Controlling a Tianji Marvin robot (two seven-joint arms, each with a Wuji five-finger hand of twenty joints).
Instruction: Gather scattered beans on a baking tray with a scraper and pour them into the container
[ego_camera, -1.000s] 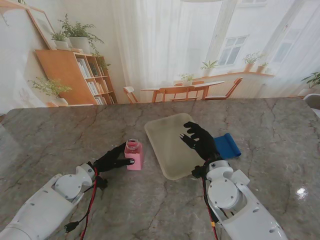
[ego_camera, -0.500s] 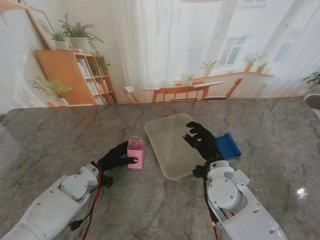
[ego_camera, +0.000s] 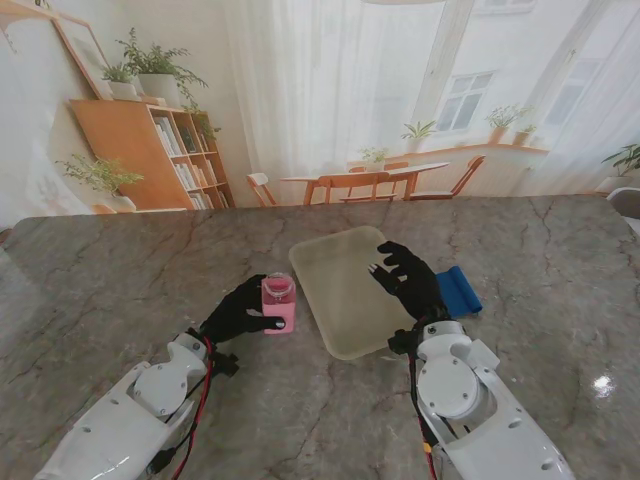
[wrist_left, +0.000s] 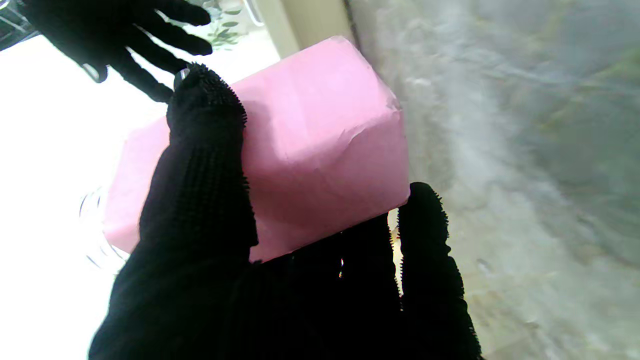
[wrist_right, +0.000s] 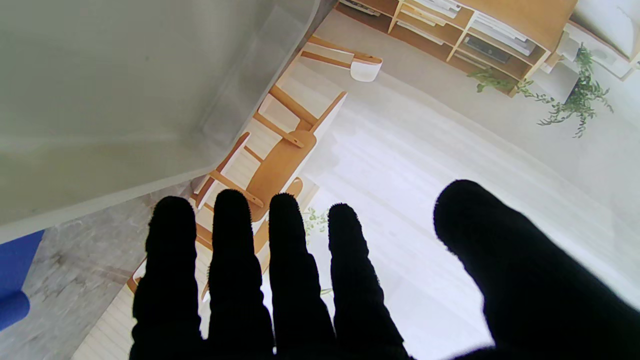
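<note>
A pink container (ego_camera: 279, 304) with a clear rim is held upright in my left hand (ego_camera: 237, 313), just left of the pale baking tray (ego_camera: 336, 300). In the left wrist view the thumb and fingers (wrist_left: 205, 165) wrap the pink container (wrist_left: 320, 145). My right hand (ego_camera: 408, 279) hovers open over the tray's right edge, fingers spread, holding nothing. The blue scraper (ego_camera: 458, 290) lies on the table right of the tray, partly hidden by that hand; a blue corner of the scraper (wrist_right: 15, 272) shows in the right wrist view. Beans are too small to make out.
The grey marble table (ego_camera: 120, 280) stretches wide on both sides. A printed room backdrop (ego_camera: 330, 100) stands behind its far edge.
My left hand has carried the pink container to the right, closer to the tray. The right hand has shifted slightly right and farther from me.
</note>
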